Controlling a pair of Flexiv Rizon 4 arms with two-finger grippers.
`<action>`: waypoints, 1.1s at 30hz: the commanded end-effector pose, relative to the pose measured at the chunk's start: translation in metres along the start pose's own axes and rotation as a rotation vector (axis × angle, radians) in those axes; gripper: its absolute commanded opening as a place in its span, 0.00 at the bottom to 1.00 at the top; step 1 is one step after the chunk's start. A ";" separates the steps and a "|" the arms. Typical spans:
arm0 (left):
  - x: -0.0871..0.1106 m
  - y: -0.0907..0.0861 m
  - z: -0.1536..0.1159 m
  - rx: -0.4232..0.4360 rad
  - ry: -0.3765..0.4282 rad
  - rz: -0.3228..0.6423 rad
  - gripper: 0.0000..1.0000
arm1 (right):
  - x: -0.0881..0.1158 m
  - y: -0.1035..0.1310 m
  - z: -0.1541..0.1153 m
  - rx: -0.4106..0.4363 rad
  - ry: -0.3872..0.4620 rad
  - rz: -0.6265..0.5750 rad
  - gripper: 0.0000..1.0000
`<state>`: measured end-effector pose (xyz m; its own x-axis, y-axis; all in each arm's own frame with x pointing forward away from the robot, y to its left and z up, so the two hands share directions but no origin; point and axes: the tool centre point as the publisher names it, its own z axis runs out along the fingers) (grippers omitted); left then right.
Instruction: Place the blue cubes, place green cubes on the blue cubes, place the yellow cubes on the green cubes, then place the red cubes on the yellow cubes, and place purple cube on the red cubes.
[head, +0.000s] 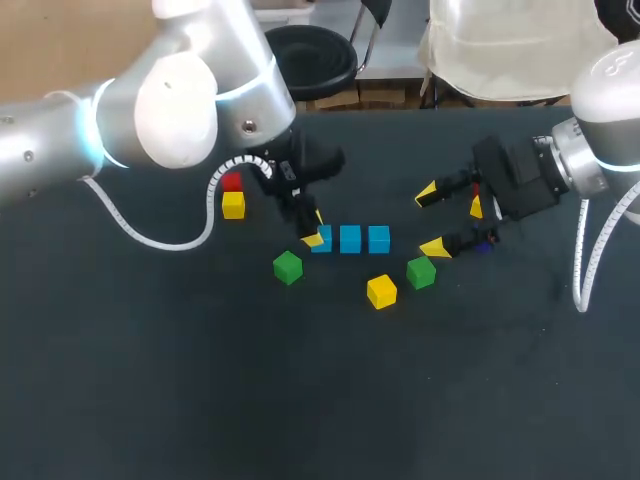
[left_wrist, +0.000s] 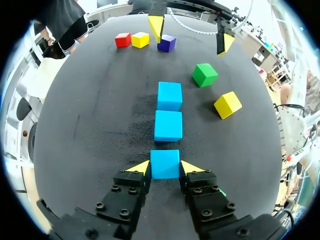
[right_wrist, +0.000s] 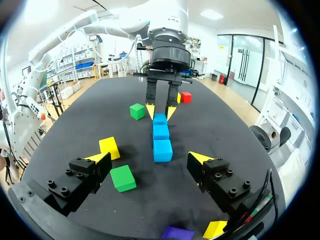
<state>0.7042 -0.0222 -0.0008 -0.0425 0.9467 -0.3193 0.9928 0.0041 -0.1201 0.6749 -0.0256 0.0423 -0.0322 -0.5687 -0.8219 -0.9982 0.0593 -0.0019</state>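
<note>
Cubes on the dark table: a blue row of three, with my left gripper clamped on its end.

From my left, a red cube (head: 232, 183) and a yellow cube (head: 233, 205) sit side by side, well apart from the rest. Next comes my left gripper (left_wrist: 165, 168), its fingers pressed to both sides of the end blue cube (left_wrist: 165, 164), which rests on the table in line with the middle blue cube (left_wrist: 168, 126) and the far blue cube (left_wrist: 169, 95). All the cubes are plain-faced and of one solid colour. On the head view's near side of the row lie a green cube (head: 288, 267), a second yellow cube (head: 381, 291) and a second green cube (head: 421, 272). My right gripper (head: 430, 220) hangs spread wide, holding nothing. By it is a purple cube (left_wrist: 166, 43), partly hidden from above.
</note>
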 end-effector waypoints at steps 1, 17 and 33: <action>0.001 0.003 0.001 0.002 0.001 -0.001 0.00 | 0.000 0.000 0.000 0.000 -0.002 -0.001 1.00; -0.002 0.005 0.000 -0.003 0.000 0.005 0.00 | 0.000 0.000 0.000 0.000 -0.002 -0.001 1.00; -0.001 0.004 0.001 0.008 -0.025 -0.025 0.66 | 0.000 0.000 0.000 0.000 -0.002 -0.001 1.00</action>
<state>0.7067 -0.0252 0.0001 -0.0699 0.9398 -0.3346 0.9907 0.0262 -0.1333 0.6749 -0.0256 0.0423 -0.0322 -0.5687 -0.8219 -0.9982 0.0593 -0.0019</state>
